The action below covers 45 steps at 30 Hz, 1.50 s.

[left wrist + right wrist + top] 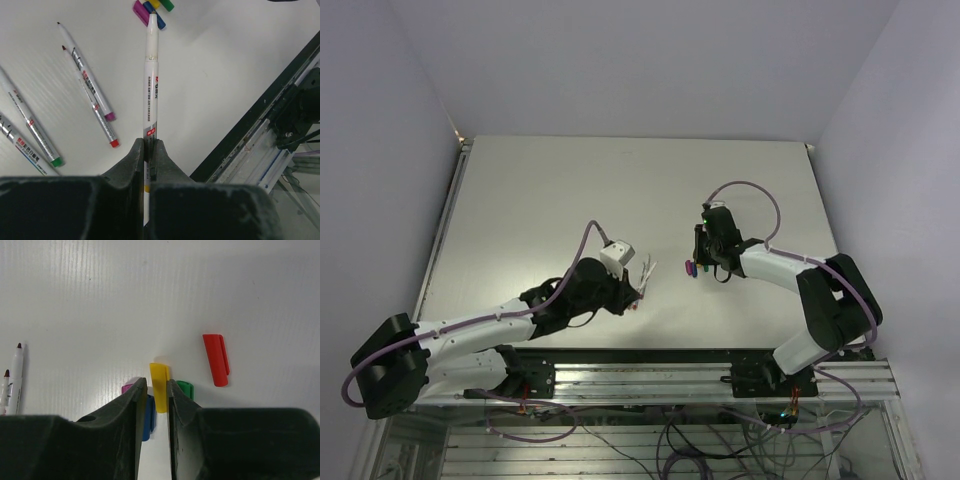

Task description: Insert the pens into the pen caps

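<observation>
A slim white marker pen [151, 75], clamped by the left gripper [148, 145], is pointed far-right toward a stubby yellow plastic cap [159, 375] between the right gripper's open fingers.

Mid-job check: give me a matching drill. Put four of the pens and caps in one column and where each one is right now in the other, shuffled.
Things:
1. yellow cap
2. red cap
3. pen with the yellow band
4. green-ended pen

Places:
A. clamped in the left pincer
B. lying on the table beside other pens
C. between the fingers of the right pincer
D. lying alone on the table, apart from the other caps

Pairs: 1-C, 2-D, 3-A, 4-B.
</observation>
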Motion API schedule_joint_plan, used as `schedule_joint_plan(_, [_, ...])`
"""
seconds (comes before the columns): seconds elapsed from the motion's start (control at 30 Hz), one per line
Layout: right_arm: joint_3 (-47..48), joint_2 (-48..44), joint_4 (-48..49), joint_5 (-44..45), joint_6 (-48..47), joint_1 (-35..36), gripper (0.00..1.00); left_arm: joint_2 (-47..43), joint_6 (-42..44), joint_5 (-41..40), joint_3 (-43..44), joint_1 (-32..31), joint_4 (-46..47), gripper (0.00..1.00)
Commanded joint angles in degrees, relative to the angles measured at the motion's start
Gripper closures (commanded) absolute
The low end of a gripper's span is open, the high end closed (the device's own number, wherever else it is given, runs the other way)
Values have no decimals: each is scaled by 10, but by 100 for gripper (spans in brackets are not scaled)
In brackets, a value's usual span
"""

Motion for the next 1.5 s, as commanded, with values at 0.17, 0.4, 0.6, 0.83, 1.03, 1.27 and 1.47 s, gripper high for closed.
schedule_joint_plan(0.17, [18,12,9,10,-9,2,76,-7,2,37,-15,-11,72,93])
schedule_joint_plan(0.4, [19,17,9,9,-8,2,76,-17,1,46,-20,-11,86,93])
schedule_joint_plan(0.6, [16,25,10,11,-6,2,76,-25,-1,56,-25,-12,102,93])
schedule_joint_plan(0.83, [6,28,8,10,4,2,77,-32,-4,55,-26,-12,112,93])
schedule_joint_plan(1.03, [-1,39,7,10,5,2,78,-29,-1,51,-23,-12,106,93])
schedule_joint_plan(1.27, [0,48,-5,15,11,2,80,-31,-3,47,-29,-12,106,93])
schedule_joint_plan(1.47, [1,58,-17,20,19,3,95,-31,0,47,-29,-12,103,93])
